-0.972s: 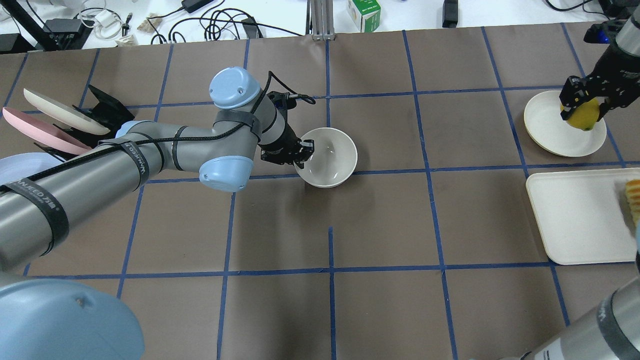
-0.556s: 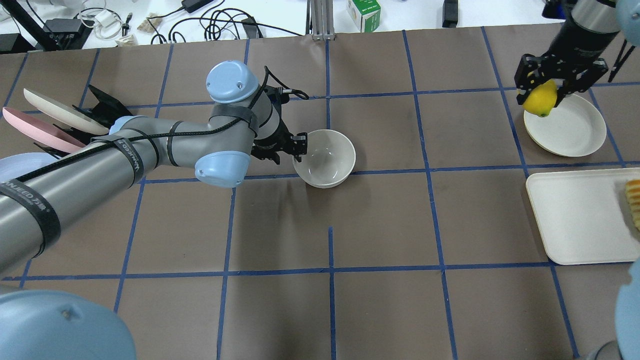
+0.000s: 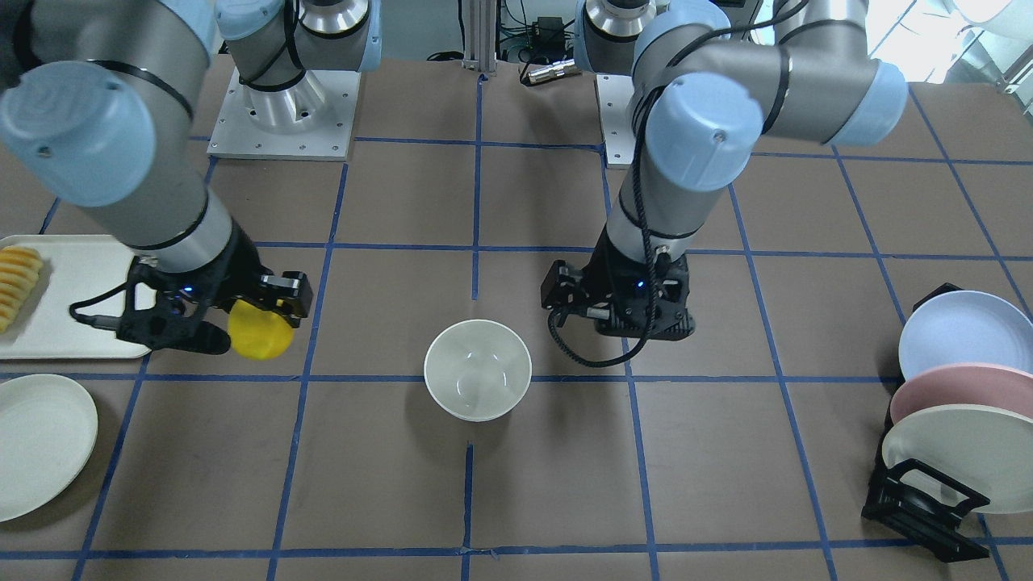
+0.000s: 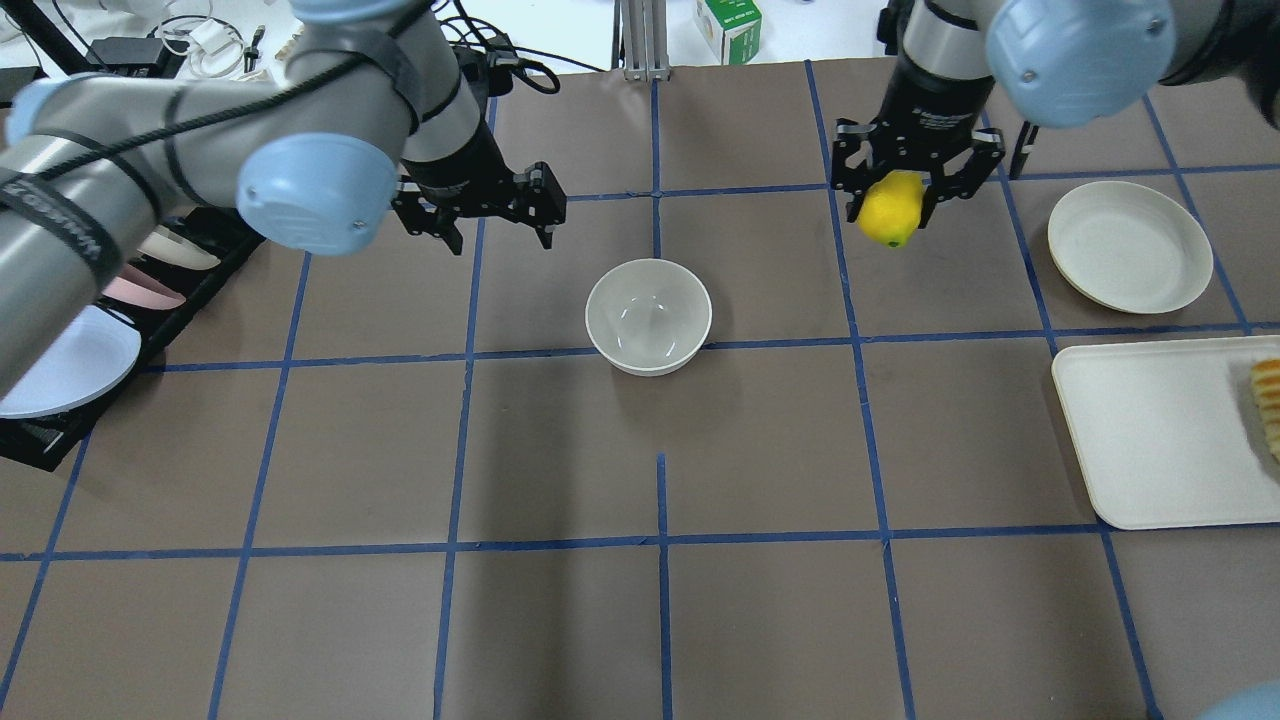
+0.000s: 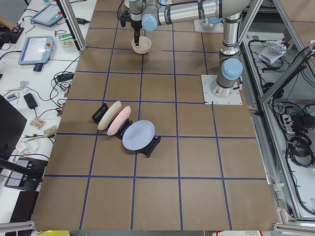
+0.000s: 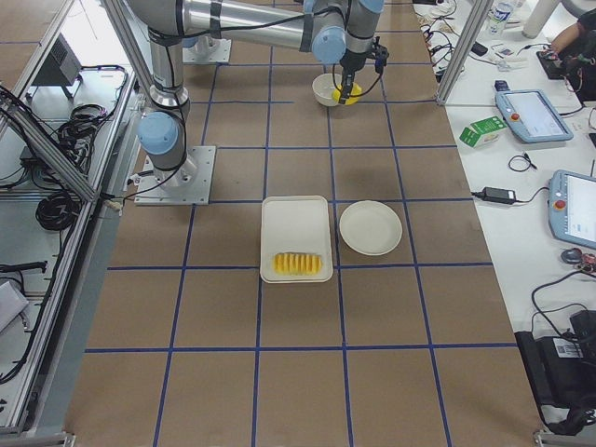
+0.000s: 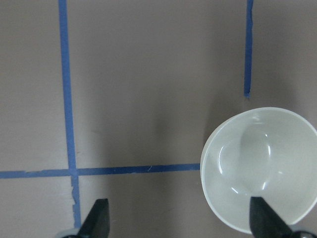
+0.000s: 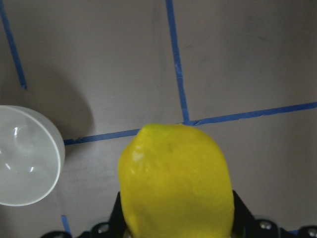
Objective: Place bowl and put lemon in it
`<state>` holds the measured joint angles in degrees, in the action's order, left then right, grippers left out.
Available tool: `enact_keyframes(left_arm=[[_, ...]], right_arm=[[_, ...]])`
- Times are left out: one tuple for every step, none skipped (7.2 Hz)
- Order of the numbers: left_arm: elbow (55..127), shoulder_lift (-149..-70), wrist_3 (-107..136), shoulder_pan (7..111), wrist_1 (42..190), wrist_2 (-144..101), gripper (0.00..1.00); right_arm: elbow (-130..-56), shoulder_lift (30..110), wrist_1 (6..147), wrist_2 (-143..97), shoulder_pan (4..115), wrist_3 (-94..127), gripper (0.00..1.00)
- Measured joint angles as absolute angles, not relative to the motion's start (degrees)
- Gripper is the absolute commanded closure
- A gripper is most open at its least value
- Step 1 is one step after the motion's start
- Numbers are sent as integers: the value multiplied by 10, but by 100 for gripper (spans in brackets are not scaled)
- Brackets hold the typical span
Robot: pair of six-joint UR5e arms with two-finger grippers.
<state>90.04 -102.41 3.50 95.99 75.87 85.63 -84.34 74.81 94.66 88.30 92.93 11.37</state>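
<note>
The off-white bowl point(image 4: 649, 315) stands upright and empty on the brown table; it also shows in the front view point(image 3: 478, 381), the left wrist view point(image 7: 260, 171) and the right wrist view point(image 8: 27, 156). My left gripper point(image 4: 494, 235) is open and empty, raised, up and to the left of the bowl in the overhead view; in the front view point(image 3: 621, 327) it is to the bowl's right. My right gripper point(image 4: 893, 220) is shut on the yellow lemon point(image 4: 890, 210) and holds it in the air, to the right of the bowl. The lemon fills the right wrist view point(image 8: 176, 183) and shows in the front view point(image 3: 259, 331).
A flat off-white plate point(image 4: 1130, 247) and a white tray point(image 4: 1150, 440) with ridged orange-yellow slices point(image 4: 1267, 400) lie at the right. A black rack with several plates point(image 3: 960, 420) stands at the left of the robot. Blue tape lines grid the table.
My left gripper has let go of the bowl and moved up and away to the left. My right gripper has carried the lemon off the plate leftward toward the bowl.
</note>
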Motion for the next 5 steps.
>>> enact_keyframes(left_arm=[[892, -995, 7, 940, 804, 857, 0], [883, -967, -8, 921, 846, 858, 0], [878, -945, -16, 906, 882, 859, 0], [877, -929, -19, 900, 903, 860, 0], [878, -919, -20, 898, 911, 864, 0]], right_arm=[[-846, 740, 954, 880, 953, 136, 100], [-847, 729, 964, 871, 974, 150, 100], [-847, 714, 985, 861, 996, 172, 100], [-848, 697, 1009, 856, 1019, 200, 100], [-848, 678, 1031, 854, 1042, 219, 100]])
